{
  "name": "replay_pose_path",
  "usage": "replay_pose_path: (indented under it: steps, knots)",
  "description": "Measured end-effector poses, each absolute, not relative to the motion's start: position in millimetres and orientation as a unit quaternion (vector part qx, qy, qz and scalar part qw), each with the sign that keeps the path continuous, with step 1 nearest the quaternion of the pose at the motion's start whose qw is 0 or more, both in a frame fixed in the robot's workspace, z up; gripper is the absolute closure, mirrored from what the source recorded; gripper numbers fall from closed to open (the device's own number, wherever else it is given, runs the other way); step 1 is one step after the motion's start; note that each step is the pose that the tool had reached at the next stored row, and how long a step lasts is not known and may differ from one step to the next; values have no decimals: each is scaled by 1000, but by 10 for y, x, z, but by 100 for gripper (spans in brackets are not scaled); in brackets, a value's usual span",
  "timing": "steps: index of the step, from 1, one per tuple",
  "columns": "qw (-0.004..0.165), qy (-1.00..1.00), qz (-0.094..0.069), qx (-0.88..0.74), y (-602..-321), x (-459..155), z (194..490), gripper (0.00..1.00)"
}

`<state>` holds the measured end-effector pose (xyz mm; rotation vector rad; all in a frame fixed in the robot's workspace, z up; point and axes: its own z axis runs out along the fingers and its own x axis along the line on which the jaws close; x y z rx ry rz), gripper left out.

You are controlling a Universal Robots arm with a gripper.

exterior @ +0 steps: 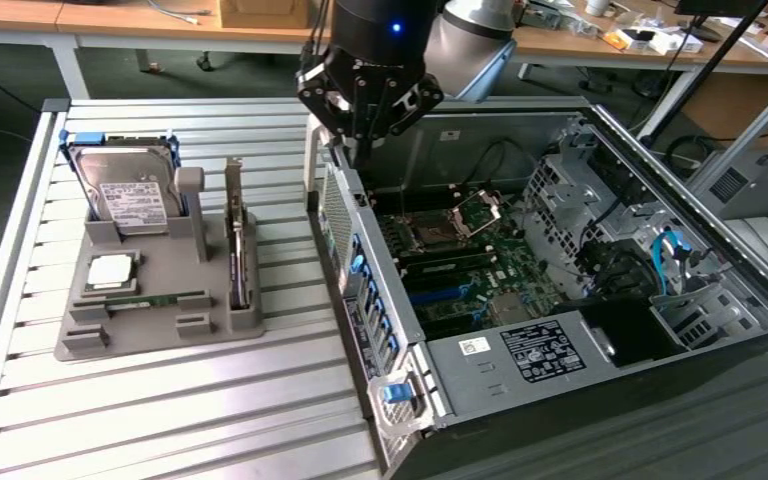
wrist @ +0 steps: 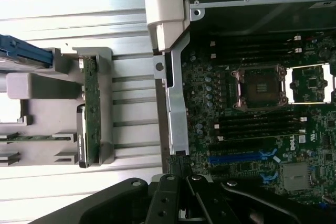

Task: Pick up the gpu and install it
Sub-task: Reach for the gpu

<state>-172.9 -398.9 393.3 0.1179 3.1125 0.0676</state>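
While the gpu [exterior: 235,245] stands on edge in its slot of the grey holder [exterior: 131,335], untouched, the pick-up looks not yet begun. A clean grab would want the jaws spread and brought squarely over the card's top edge, lined up with its length. Seen in the exterior view, the gripper [exterior: 351,150] hangs between one and two o'clock from it, over the rear wall of the computer case [exterior: 491,360], clenched on nothing.
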Motion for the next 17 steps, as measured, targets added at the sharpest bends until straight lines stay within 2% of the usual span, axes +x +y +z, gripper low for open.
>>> replay_pose_path:
  steps: [17]
  knots:
    - [13,999,22,38,-3989,-1806,3933,89]
